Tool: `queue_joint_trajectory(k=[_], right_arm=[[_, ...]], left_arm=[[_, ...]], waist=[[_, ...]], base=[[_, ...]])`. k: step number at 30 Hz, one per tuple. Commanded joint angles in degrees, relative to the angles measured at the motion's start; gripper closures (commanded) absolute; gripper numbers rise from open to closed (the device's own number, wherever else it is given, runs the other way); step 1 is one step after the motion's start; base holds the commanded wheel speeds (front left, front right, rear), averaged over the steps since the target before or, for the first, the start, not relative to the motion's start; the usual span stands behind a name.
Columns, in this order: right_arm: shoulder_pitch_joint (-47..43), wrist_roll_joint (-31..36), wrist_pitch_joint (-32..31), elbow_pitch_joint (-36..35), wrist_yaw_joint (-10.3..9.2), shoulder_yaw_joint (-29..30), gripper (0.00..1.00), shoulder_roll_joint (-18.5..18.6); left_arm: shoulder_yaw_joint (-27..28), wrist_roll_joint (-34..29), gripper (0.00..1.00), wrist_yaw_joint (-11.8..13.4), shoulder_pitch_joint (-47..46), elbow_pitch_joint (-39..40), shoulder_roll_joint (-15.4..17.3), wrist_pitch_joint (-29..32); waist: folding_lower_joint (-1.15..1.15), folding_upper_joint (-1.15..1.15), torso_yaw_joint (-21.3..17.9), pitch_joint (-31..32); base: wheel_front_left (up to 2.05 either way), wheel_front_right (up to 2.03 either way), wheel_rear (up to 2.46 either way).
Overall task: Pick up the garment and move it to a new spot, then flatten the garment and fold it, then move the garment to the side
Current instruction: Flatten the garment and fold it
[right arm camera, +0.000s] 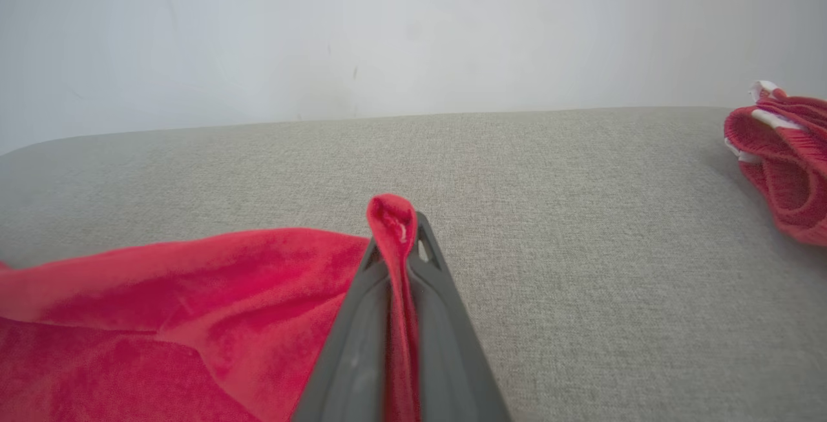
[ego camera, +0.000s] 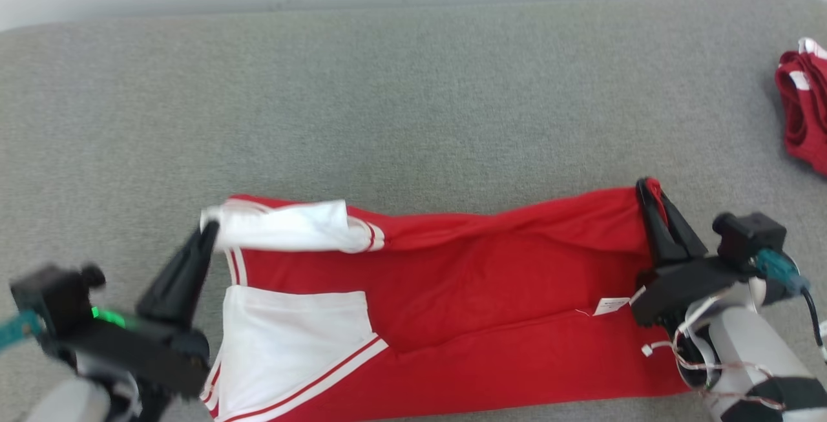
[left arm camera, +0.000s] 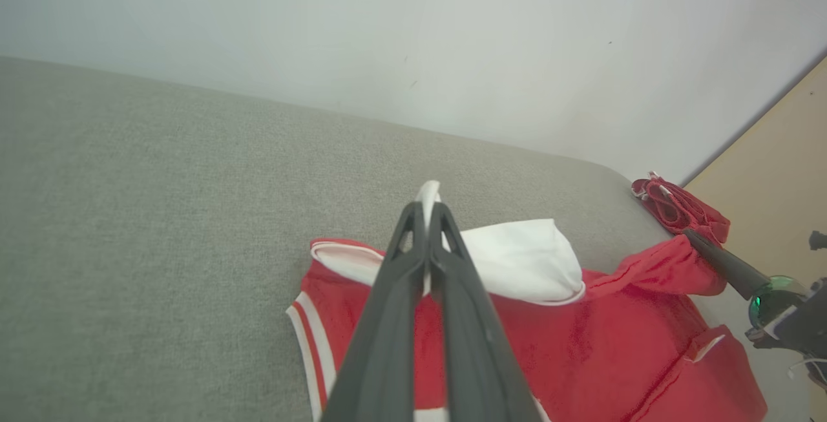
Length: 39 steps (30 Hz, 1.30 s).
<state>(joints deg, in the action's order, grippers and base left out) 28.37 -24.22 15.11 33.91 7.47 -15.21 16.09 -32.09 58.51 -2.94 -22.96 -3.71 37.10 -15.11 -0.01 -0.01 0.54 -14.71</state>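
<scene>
Clamped on a white corner, my left gripper (ego camera: 209,228) pinches the garment (ego camera: 491,267); my right gripper (ego camera: 648,188) is closed on its red corner; the cloth stretches between them over the grey cushion (ego camera: 413,99), held taut, I judge, to flatten it before folding.

The left gripper (left arm camera: 426,210) was pinched shut on a white fold of the garment (left arm camera: 581,344), a tip of cloth poking out past the fingertips. The red fabric with white striped trim lay on the grey cushion (left arm camera: 161,215), clear of its far edge. Toward the right edge, the right gripper (left arm camera: 692,238) clamped a raised red corner. A second red bundle (left arm camera: 675,205) sat by the far right corner, below the pale wall (left arm camera: 387,34).
</scene>
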Motion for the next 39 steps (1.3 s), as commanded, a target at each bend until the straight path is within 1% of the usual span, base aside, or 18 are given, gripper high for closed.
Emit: queue_joint_trajectory(k=[1, 4, 5, 6, 7, 8, 9, 10, 11, 12, 16, 18, 21, 25, 28, 31, 36, 39], right_arm=[[-2.0, -0.5, 0.0, -1.2, 0.02, 0.5, 1.00, 0.4], [-4.4, -1.0, 0.0, -3.1, 0.02, 1.4, 1.00, 0.4], [-5.2, -0.9, 0.0, -4.0, 0.02, 1.7, 0.44, 0.4], [-6.1, -1.1, 0.0, -4.8, 0.02, 2.0, 0.02, 0.3], [-7.1, -1.2, 0.0, -5.6, 0.02, 2.4, 0.00, 0.3], [-8.0, -1.2, 0.0, -6.2, 0.02, 2.9, 0.00, 0.4], [-8.9, -1.4, 0.0, -7.0, 0.02, 3.3, 0.00, 0.3], [-9.7, -1.6, 0.0, -7.8, 0.02, 3.9, 0.00, 0.2], [-9.7, -1.6, 0.0, -7.8, 0.02, 3.9, 0.00, 0.2], [-11.5, -1.9, 0.0, -9.2, 0.02, 4.6, 0.00, 0.1], [-14.3, -2.5, 0.0, -11.6, 0.02, 5.5, 0.00, 0.7], [-15.0, -2.7, -0.1, -11.5, 0.02, 5.8, 0.00, 1.0], [-15.3, -2.6, -1.4, -10.2, 0.02, 6.7, 0.00, 0.9], [-15.2, -2.0, -2.6, -7.8, 0.02, 7.4, 0.00, 0.0], [-15.3, -1.9, -3.2, -5.2, 0.02, 7.8, 0.00, -0.9], [-15.4, -1.9, -3.3, -2.4, 0.02, 7.5, 0.00, -1.8], [-14.3, -1.6, -3.2, 3.2, 0.02, 6.9, 0.00, -3.3], [-14.0, -1.0, -3.0, 6.8, 0.02, 6.4, 0.00, -3.8]], left_arm=[[1.9, -1.4, 1.00, 0.2, 3.4, 0.5, -1.1, 0.0], [4.3, -2.8, 1.00, 0.1, 8.5, 0.6, -3.5, 0.0], [5.3, -3.4, 1.00, 0.1, 9.9, 0.4, -4.4, 0.0], [6.3, -3.8, 1.00, 0.0, 11.1, 0.4, -5.4, 0.0], [6.8, -4.2, 0.60, -0.3, 12.5, 0.2, -6.3, 0.0], [7.1, -4.7, 0.26, -0.6, 13.8, 0.0, -7.0, 0.0], [7.5, -5.2, 0.00, -0.9, 14.7, -0.1, -7.8, 0.0], [8.2, -5.6, 0.00, -1.2, 15.3, -0.1, -8.7, 0.0], [8.2, -5.6, 0.00, -1.2, 15.3, -0.1, -8.7, 0.0], [9.8, -6.8, 0.00, -1.6, 16.8, -0.3, -10.2, 0.0], [16.9, -11.6, 0.00, -1.6, 18.6, 0.5, -14.0, 0.0], [22.0, -16.0, 0.00, -1.2, 19.3, 1.3, -16.5, 0.0], [29.2, -25.3, 0.00, -1.3, 20.3, 3.1, -19.9, 0.0], [36.7, -34.7, 0.00, -2.3, 21.5, 4.9, -25.1, 0.0], [39.5, -39.3, 0.00, -3.3, 22.5, 4.6, -28.1, 0.0], [41.6, -42.2, 0.00, -4.0, 23.3, 3.5, -29.8, 0.0], [43.1, -44.3, 0.00, -4.4, 24.3, 1.7, -31.7, 0.0], [42.6, -45.1, 0.00, -4.5, 24.4, 1.0, -32.1, 0.0]], waist=[[0.01, 0.01, 0.9, 1.4], [0.01, 0.01, 1.0, 2.1], [0.01, 0.01, 1.0, 2.4], [0.01, 0.01, 1.0, 2.6], [0.01, 0.01, 1.0, 2.9], [0.01, 0.01, 1.0, 3.2], [0.01, 0.01, 1.0, 3.4], [0.01, 0.01, 1.1, 3.7], [0.01, 0.01, 1.1, 3.7], [0.01, 0.01, 1.1, 4.3], [0.01, 0.01, 1.0, 5.0], [0.01, 0.01, 1.0, 5.2], [0.01, 0.01, 0.9, 5.4], [0.01, 0.01, 1.1, 5.5], [0.01, 0.01, 1.5, 5.5], [0.01, 0.01, 1.8, 5.6], [0.01, 0.01, 2.2, 5.7], [0.01, 0.01, 2.7, 5.9]], base=[[0.00, 0.00, 0.00], [0.00, 0.00, 0.00], [0.00, 0.00, 0.00], [0.00, 0.00, 0.00], [0.00, 0.00, 0.00], [0.00, 0.00, 0.00], [0.00, 0.00, 0.00], [0.00, 0.00, 0.00], [0.00, 0.00, 0.00], [0.00, 0.00, 0.00], [0.00, 0.00, 0.00], [0.00, 0.00, 0.00], [0.00, 0.00, 0.00], [0.00, 0.00, 0.00], [0.00, 0.00, 0.00], [0.00, 0.00, 0.00], [0.00, 0.00, 0.00], [0.00, 0.00, 0.00]])
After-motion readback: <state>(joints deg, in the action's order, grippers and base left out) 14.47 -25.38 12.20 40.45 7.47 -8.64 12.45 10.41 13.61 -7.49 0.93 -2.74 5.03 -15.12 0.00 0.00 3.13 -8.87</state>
